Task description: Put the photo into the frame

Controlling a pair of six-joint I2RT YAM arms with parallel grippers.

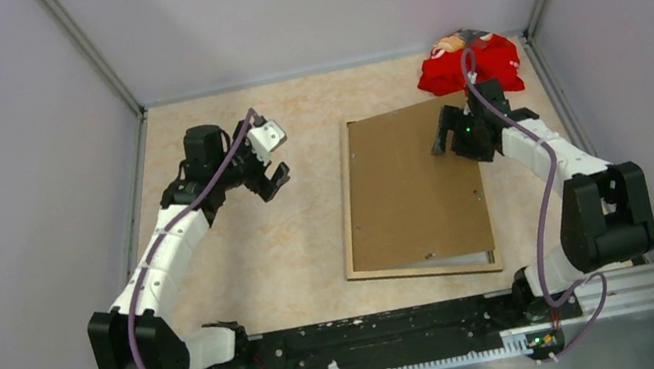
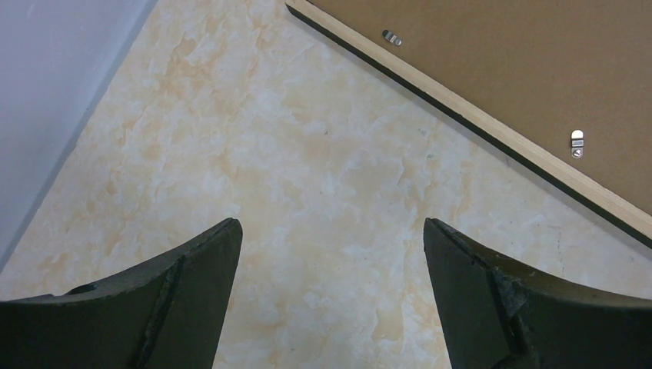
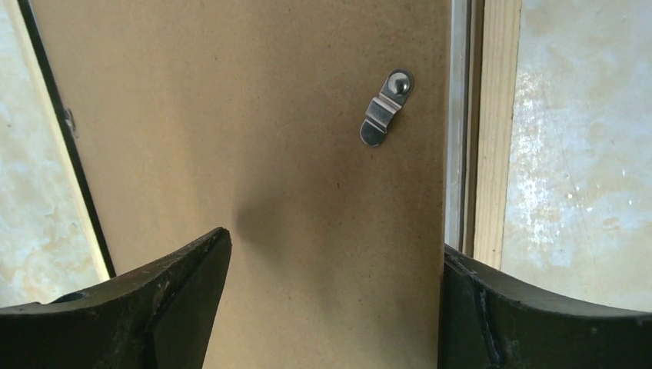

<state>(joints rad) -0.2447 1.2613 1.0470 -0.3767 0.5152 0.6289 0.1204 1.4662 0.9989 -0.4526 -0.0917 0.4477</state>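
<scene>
The left gripper (image 1: pixel 269 176) hangs released over the bench (image 1: pixel 313 243), with the frame (image 1: pixel 350 211) lying back-up off to its right. The right gripper (image 1: pixel 450 137), spread and empty, is nearer. It sits directly above the backing board (image 1: pixel 411 195) in that frame, whose long axis runs fore-aft; the photo is hidden.

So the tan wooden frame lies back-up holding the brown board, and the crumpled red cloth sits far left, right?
No: the crumpled red cloth sits at the far right, per the top view. The tan wooden frame does lie back-up holding the brown board.
</scene>
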